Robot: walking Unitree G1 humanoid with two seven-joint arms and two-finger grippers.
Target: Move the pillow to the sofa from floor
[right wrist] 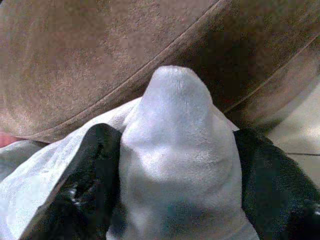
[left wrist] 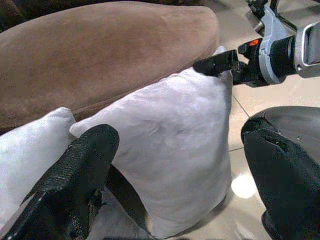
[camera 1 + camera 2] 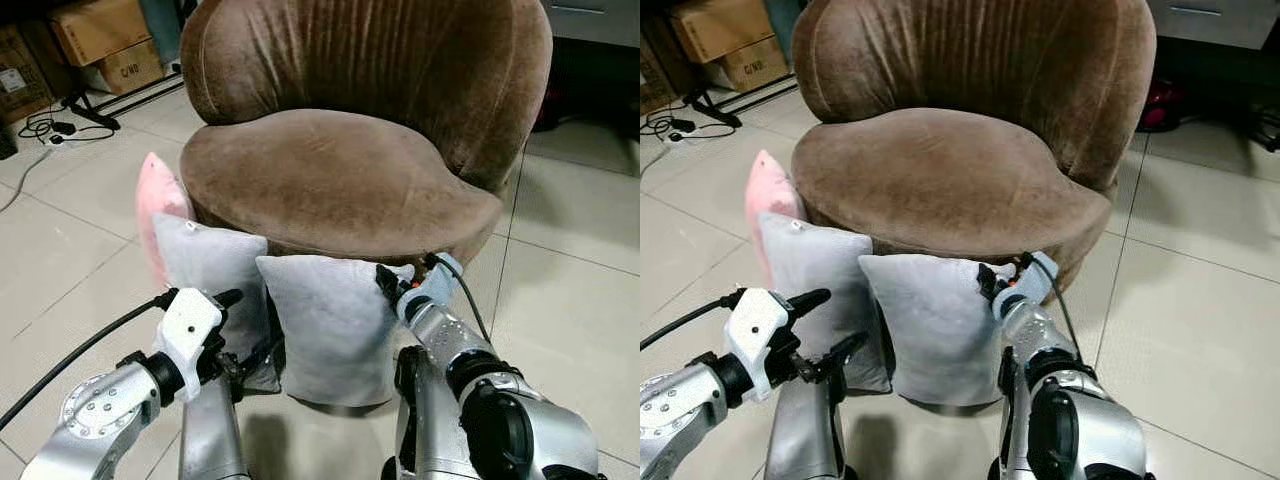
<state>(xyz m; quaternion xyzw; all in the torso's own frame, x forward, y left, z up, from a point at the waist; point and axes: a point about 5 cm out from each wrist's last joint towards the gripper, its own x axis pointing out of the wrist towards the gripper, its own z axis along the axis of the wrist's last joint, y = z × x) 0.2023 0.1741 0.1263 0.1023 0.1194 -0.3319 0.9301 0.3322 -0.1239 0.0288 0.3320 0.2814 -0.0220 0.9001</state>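
A grey pillow (image 3: 325,330) stands on the tiled floor, leaning against the front of the brown velvet sofa chair (image 3: 330,175). My right gripper (image 3: 390,283) is shut on its top right corner; in the right wrist view the corner (image 1: 175,110) bulges up between the two black fingers (image 1: 95,165). My left gripper (image 2: 182,165) is open at the pillow's left side, one finger (image 2: 80,170) in the gap toward a second grey pillow (image 3: 205,265). Whether it touches the pillow is unclear.
A pink pillow (image 3: 158,200) leans on the chair's left side behind the second grey one. Cardboard boxes (image 3: 100,30) and floor cables (image 3: 50,128) lie at the back left. Open tiled floor (image 3: 570,280) lies to the right.
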